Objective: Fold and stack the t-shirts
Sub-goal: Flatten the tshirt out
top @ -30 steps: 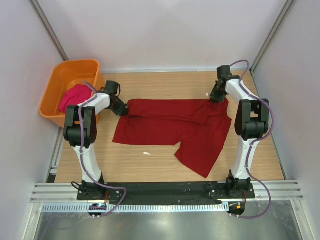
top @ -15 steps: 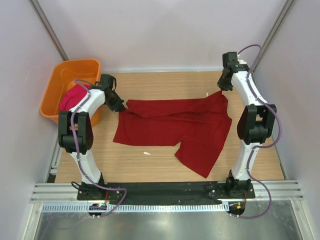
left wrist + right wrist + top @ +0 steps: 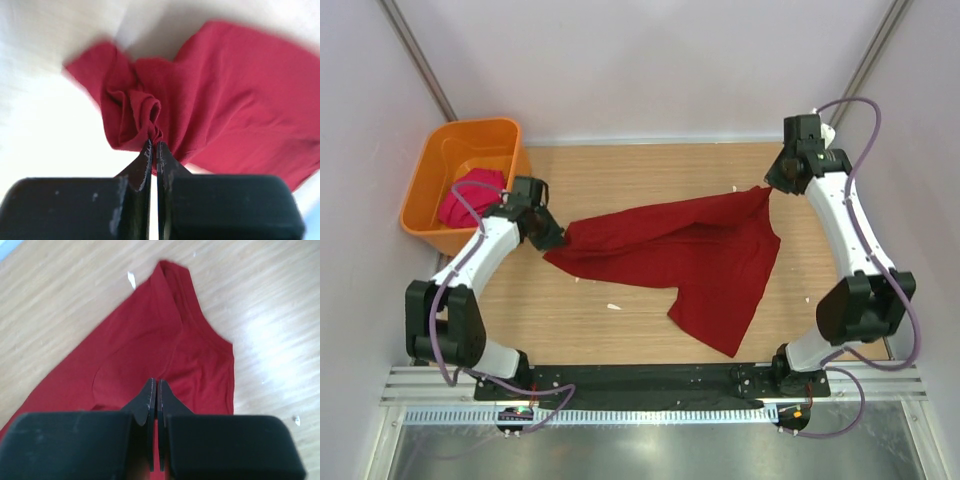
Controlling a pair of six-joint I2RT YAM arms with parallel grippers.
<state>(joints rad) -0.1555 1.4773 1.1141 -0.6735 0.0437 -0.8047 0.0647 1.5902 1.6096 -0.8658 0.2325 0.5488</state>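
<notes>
The dark crimson t-shirt [image 3: 700,250] hangs stretched between both grippers above the wooden table [image 3: 650,170], its lower part trailing towards the front. My left gripper [image 3: 552,238] is shut on the shirt's bunched left corner, which gathers at the fingertips [image 3: 148,150] in the left wrist view. My right gripper [image 3: 770,188] is shut on the far right edge, and the red cloth [image 3: 150,330] spreads out beyond its closed jaws [image 3: 156,384]. A magenta-pink t-shirt [image 3: 470,198] lies crumpled in the tub.
The orange plastic tub [image 3: 430,170] stands at the back left, close to the left arm. Small white scraps [image 3: 613,306] lie on the table. Purple-white walls close in both sides and the back.
Both grippers have risen and pulled apart, so the shirt's upper edge is now taut. The left gripper moved towards the front, dragging its corner. The right arm stretched up and right.
</notes>
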